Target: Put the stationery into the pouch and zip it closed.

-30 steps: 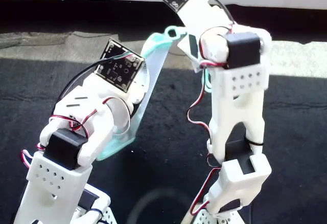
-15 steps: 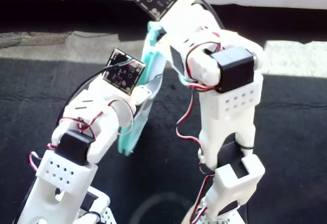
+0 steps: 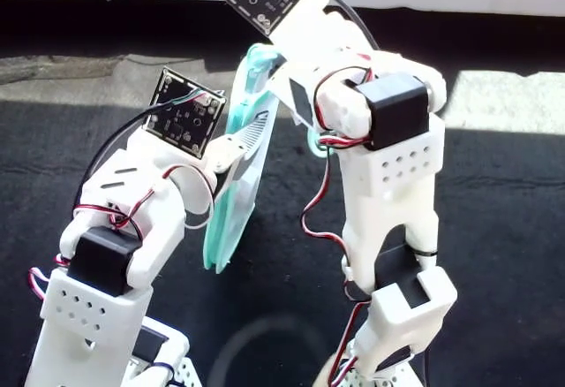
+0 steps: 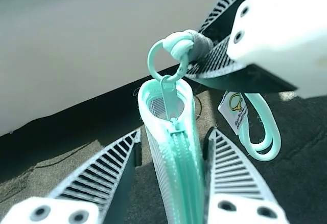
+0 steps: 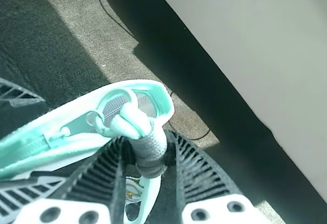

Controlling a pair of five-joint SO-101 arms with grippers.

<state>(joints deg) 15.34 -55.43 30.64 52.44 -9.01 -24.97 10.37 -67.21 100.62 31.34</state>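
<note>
Pouch: we see the mint-green pouch (image 3: 231,215) held up off the dark mat (image 3: 494,228). It stands nearly on edge between the two arms, with its zip edge turned toward the left wrist camera.
Left gripper: the left gripper (image 4: 173,134) is open around the pouch's body near the slider end, with a gap between one finger and the pouch's side.
Right gripper: the right gripper (image 5: 145,143) pinches the grey-wrapped pull cord (image 5: 149,151) at the pouch's upper end.
Zip: the pull cord is knotted to a ring (image 4: 164,63) that hangs from the slider (image 4: 172,121). The teeth on the left gripper's side of the slider are meshed, and we make out a small open mouth past it at the very end.
Strap: a mint wrist strap (image 4: 263,134) and a small white tag (image 4: 234,109) hang beside the pouch, close to the right gripper.
Contents: we cannot tell what lies inside the pouch.
</note>
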